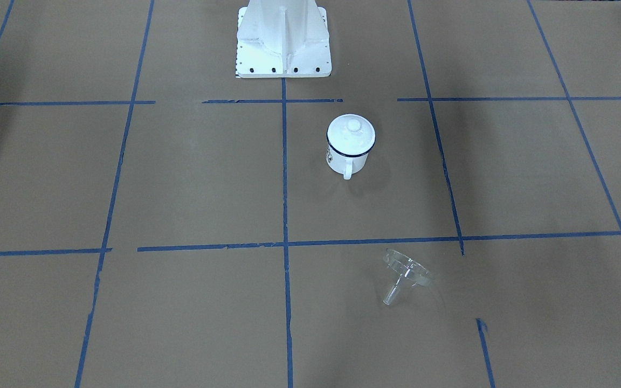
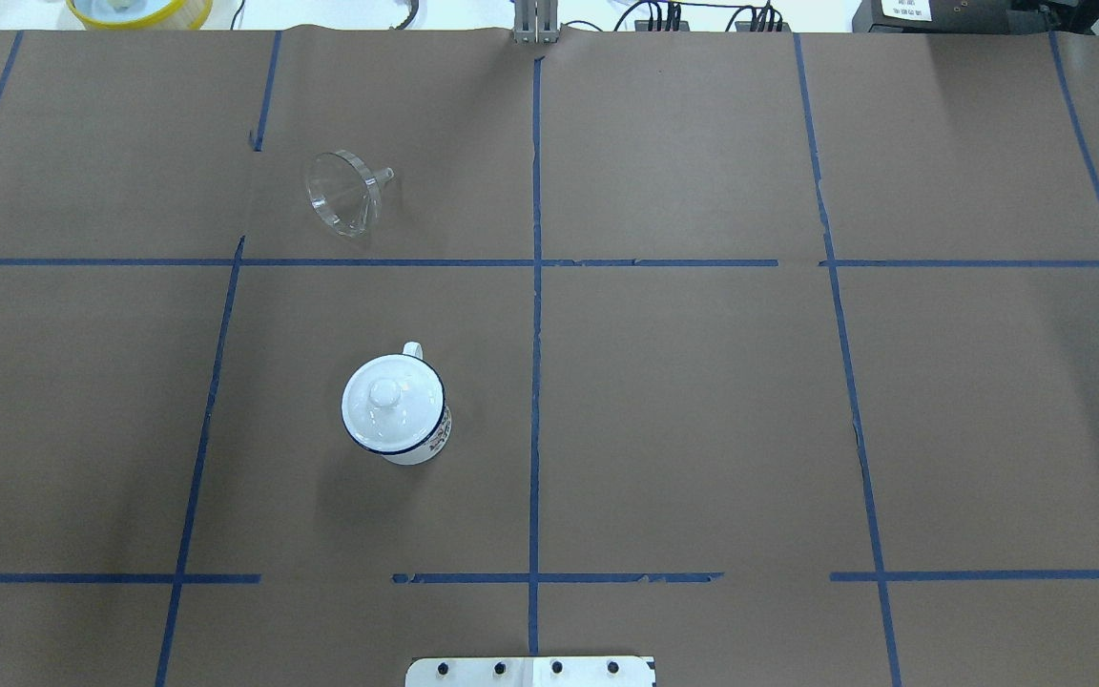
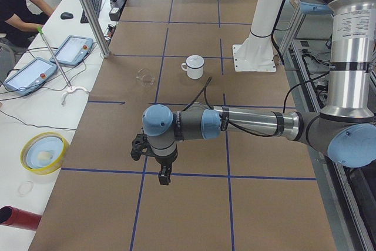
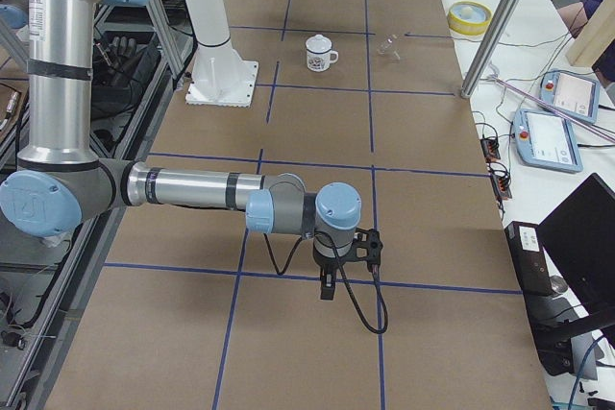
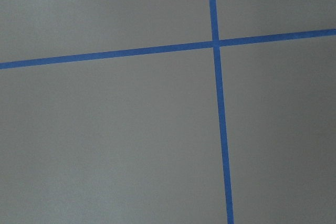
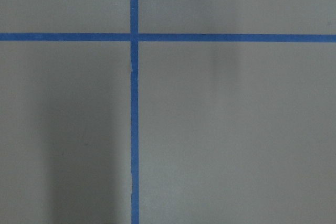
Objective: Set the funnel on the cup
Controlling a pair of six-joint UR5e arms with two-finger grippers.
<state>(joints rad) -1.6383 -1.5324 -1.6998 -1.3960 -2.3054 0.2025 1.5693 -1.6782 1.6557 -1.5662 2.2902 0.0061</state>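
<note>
The cup [image 1: 349, 159] is a white mug with a dark blue rim. It stands upright on the brown table, and a round white knobbed lid [image 1: 351, 132] sits on top of it. It also shows in the overhead view [image 2: 427, 441]. The clear funnel [image 1: 406, 272] lies on its side farther from the robot's base, also seen in the overhead view [image 2: 344, 193]. My left gripper [image 3: 164, 179] and my right gripper [image 4: 328, 290] hang over bare table at opposite ends, far from both. I cannot tell whether either is open or shut. Both wrist views show only paper and blue tape.
The white robot base [image 1: 283, 54] stands at the table's near edge. A yellow bowl [image 3: 44, 152], teach pendants [image 3: 73, 50], a metal post [image 3: 88, 10] and an operator [image 3: 17, 4] are on the side bench beyond the table's far edge.
</note>
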